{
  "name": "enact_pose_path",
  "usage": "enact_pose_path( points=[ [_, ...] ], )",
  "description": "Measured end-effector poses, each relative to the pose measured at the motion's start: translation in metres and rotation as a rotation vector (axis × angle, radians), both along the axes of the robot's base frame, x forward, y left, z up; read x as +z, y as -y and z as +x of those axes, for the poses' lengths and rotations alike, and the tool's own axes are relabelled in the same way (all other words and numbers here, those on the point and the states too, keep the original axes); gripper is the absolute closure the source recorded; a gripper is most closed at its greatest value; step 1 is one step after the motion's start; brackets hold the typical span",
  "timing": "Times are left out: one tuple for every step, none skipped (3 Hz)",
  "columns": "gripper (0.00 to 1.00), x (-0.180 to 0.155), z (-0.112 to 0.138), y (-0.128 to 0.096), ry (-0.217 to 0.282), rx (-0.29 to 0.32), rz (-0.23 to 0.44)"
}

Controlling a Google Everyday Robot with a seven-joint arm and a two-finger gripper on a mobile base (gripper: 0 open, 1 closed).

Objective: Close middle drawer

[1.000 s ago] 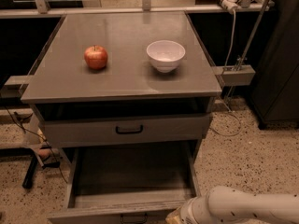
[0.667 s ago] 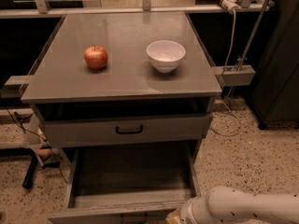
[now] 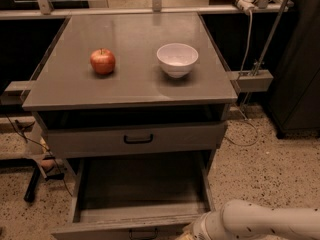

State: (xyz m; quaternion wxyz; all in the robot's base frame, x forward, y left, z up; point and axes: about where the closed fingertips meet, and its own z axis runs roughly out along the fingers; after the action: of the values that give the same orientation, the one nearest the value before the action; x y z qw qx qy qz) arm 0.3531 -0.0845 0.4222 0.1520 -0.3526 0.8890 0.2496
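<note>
Almost nothing is different from one second ago. The gripper (image 3: 191, 232) is low at the bottom edge of the view, just beside the right end of the front panel of the middle drawer, and I cannot make out that it has moved from there. If the white arm (image 3: 270, 220) behind it has moved at all, the shift is too small to tell. The drawer stands pulled out as far as it was, and its front panel has not come nearer to the cabinet.
</note>
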Motion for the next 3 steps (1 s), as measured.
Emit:
enact_pose_path(
  points=[
    [0.00,0.0000,0.0000,0.0000,0.000,0.000,0.000],
    [0.00,0.0000,0.0000,-0.0001,0.000,0.000,0.000],
    [0.19,0.0000,-0.0001,-0.0001,0.000,0.000,0.000]
  ],
)
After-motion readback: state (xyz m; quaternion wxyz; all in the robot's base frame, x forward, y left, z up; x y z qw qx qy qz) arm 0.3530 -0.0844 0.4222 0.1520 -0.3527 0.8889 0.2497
